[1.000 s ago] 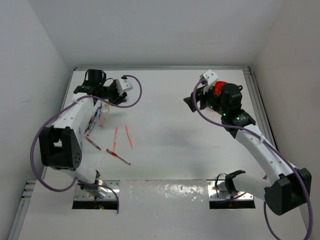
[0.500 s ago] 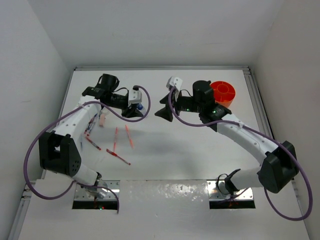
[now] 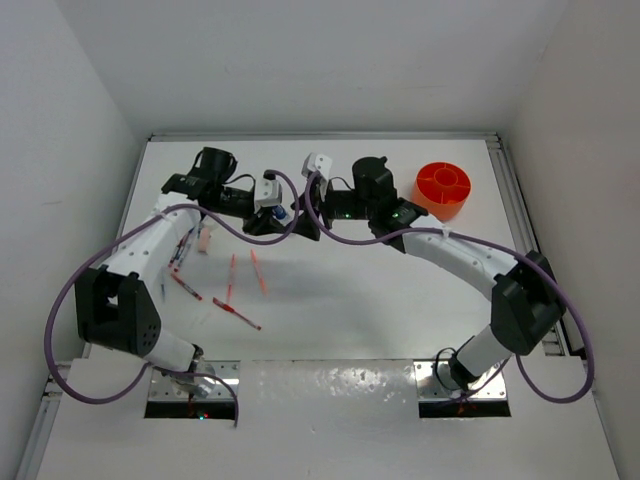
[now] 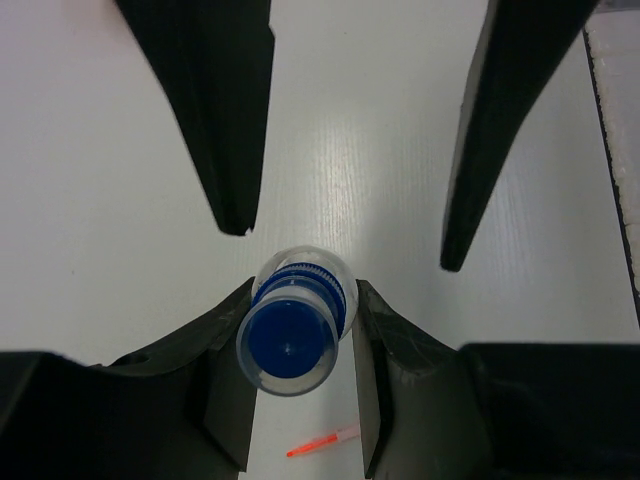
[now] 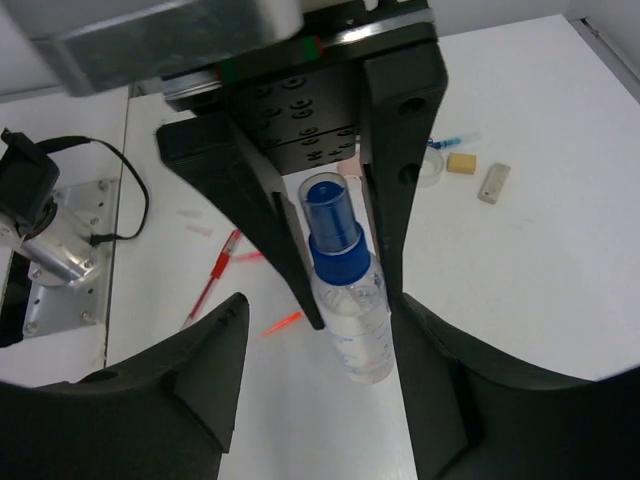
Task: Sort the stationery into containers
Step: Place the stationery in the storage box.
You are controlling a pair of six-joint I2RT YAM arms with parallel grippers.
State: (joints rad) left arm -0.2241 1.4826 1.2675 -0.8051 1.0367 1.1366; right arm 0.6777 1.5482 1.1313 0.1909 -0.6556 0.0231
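My left gripper (image 3: 274,214) is shut on a small clear bottle with a blue cap (image 4: 293,331), gripping it at the cap and neck and holding it above the table. In the right wrist view the bottle (image 5: 350,310) points toward my right gripper (image 5: 322,305). That gripper is open, with its fingers either side of the bottle's body; the left finger (image 5: 195,375) stands well apart from it. Red pens (image 3: 232,278) and blue-and-white pens (image 3: 185,242) lie on the table at the left. The orange tub (image 3: 443,189) stands at the back right.
A beige block (image 5: 461,163), a small grey piece (image 5: 494,184) and a clear round item (image 5: 432,170) lie beyond the left gripper. A short red pen (image 4: 322,441) lies under the bottle. The two arms meet at mid-table.
My right arm has swung left from the orange tub to the left gripper, and its jaws have narrowed around the bottle. The left gripper carried the bottle rightward toward the centre.
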